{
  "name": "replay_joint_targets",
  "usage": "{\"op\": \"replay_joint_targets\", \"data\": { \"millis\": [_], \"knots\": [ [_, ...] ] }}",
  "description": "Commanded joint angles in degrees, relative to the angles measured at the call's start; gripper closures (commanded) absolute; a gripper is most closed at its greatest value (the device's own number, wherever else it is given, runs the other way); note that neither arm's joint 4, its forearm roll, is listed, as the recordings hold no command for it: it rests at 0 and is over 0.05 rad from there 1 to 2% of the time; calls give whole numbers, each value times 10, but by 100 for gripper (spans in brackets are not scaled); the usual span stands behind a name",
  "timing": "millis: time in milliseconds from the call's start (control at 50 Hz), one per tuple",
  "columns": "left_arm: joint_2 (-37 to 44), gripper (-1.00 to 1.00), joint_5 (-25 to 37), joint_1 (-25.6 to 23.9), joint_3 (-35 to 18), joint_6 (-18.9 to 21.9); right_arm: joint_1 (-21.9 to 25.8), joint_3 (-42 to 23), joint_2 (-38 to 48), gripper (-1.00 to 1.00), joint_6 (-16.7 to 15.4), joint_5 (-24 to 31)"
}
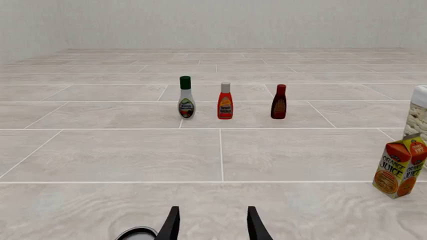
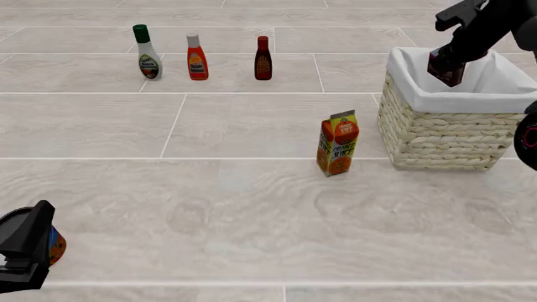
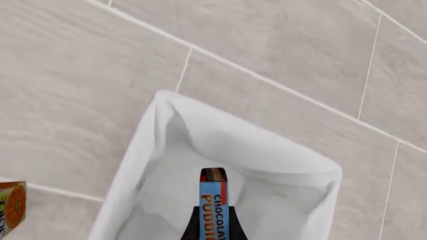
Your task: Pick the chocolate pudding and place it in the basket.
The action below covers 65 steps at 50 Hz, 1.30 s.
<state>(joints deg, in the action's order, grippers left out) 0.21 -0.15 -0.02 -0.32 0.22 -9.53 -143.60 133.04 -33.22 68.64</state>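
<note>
Pale stone-look tiles are covering the tabletop (image 2: 251, 207), which is running back to a plain wall. Largest on it, the basket (image 2: 444, 135) is standing at about three o'clock in the front view, its white lining folded over the rim. Over its opening the right hand (image 2: 449, 60) is hanging, clamped on the chocolate pudding (image 2: 446, 67), which is tilted and sitting above the lining, not yet resting on anything as far as I can tell; the right wrist view is showing the box's blue edge (image 3: 214, 210) pointing down into the white hollow.

Just beside the basket, toward nine o'clock from it, an orange juice carton (image 2: 337, 143) is standing upright. Three small sauce bottles (image 2: 195, 56) are lined up at about eleven o'clock. The left hand (image 1: 212, 225) is idling low at seven o'clock, fingers apart and holding nothing.

For a clean release, I judge the box should be sinking lower inside the walls, centred well away from the rim, before the fingers are parting.
</note>
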Motion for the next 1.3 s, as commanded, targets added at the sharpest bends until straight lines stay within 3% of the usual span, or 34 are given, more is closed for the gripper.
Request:
{"op": "replay_joint_targets", "data": {
  "millis": [20,660,1140,1160,1300],
  "knots": [
    [0,-100,-1,1,1,0,-4,35,-7,100,8,-20],
    [0,-100,-1,1,1,0,-14,167,-39,100,10,-98],
    [0,-100,-1,1,1,0,-19,144,-30,100,12,-91],
    [0,-100,-1,1,1,0,-17,147,-31,-100,12,-90],
    [0,-100,-1,1,1,0,-16,147,-33,-100,13,-91]
  ]
}}
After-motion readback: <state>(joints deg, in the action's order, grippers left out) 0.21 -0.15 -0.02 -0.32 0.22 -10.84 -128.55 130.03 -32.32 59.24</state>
